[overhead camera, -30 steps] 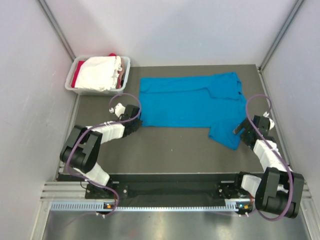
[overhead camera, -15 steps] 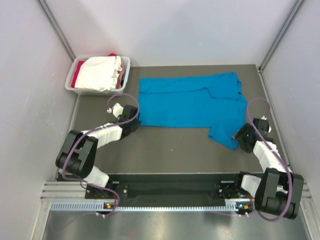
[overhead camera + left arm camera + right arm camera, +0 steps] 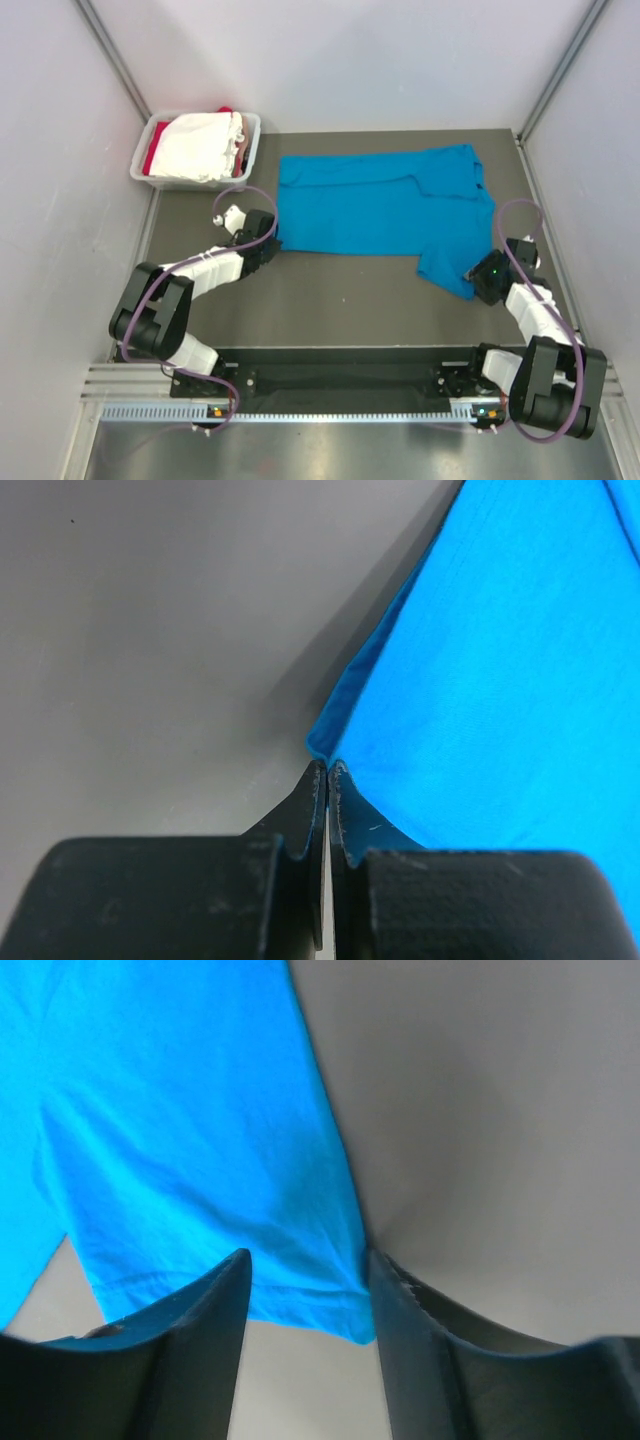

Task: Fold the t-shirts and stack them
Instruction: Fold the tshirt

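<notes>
Step in hand: taking hold of the blue shirt (image 3: 380, 215) for a fold. It lies spread flat on the table (image 3: 340, 300).

Left pincer (image 3: 327, 765): closed, apparently pinching the shirt's near-left corner.

Right pincer (image 3: 307, 1260): open, straddling the hem at the near-right corner, gripping nothing.

Judgement: the right pincer must close on that hem next. Both should then lift together and carry the near edge towards the far edge. Folding has barely begun, and stacking is untouched.

Plain booth under soft, even light.
3 pale grey walls (image 3: 350, 60) and 2 metal corner posts (image 3: 115, 57) enclose a dark grey tabletop (image 3: 340, 300).
</notes>
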Controlling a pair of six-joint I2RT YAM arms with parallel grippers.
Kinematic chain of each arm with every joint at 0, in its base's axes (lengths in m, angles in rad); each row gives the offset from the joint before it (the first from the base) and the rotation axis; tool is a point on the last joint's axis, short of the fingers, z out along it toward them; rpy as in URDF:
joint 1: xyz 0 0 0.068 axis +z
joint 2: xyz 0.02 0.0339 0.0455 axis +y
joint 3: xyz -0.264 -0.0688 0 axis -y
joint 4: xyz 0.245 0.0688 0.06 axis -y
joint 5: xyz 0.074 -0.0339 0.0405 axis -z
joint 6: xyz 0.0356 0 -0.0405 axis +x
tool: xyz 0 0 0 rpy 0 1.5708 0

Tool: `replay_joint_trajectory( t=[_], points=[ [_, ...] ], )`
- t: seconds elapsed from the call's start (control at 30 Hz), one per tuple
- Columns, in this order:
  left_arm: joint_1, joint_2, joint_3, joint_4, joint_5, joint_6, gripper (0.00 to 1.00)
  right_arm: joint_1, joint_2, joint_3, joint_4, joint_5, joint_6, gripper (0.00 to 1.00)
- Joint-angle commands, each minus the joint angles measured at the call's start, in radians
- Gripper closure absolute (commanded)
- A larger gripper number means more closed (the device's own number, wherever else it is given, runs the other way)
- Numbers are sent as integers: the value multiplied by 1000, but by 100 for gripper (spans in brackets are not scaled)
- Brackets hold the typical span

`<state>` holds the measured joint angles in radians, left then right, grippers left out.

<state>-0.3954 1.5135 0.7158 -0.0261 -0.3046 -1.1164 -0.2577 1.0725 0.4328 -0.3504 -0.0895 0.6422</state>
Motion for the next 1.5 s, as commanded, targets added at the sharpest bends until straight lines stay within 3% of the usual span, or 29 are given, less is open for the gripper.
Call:
replay_joint_trajectory(
  t=[0.0,0.23,0.73,0.87,1.23,1.33,1.47],
  points=[
    [-2,-35,-10,5,-18,4,100,-6,-2,35,-188,83,20,46],
    [-2,-26,-10,15,-13,3,100,-6,-42,60,-274,113,7,39],
    [-2,-19,-9,9,-18,1,100,-3,21,14,-153,65,14,58],
    [-2,-24,-7,8,-18,1,100,-2,35,32,-171,54,14,67],
    [-2,-22,-4,3,-19,0,100,0,-16,14,-236,62,20,70],
    [-2,-22,-4,5,-19,1,100,0,-8,12,-222,60,22,87],
    [-2,-26,-3,-1,-18,7,100,-2,0,29,-211,53,22,99]
  ],
)
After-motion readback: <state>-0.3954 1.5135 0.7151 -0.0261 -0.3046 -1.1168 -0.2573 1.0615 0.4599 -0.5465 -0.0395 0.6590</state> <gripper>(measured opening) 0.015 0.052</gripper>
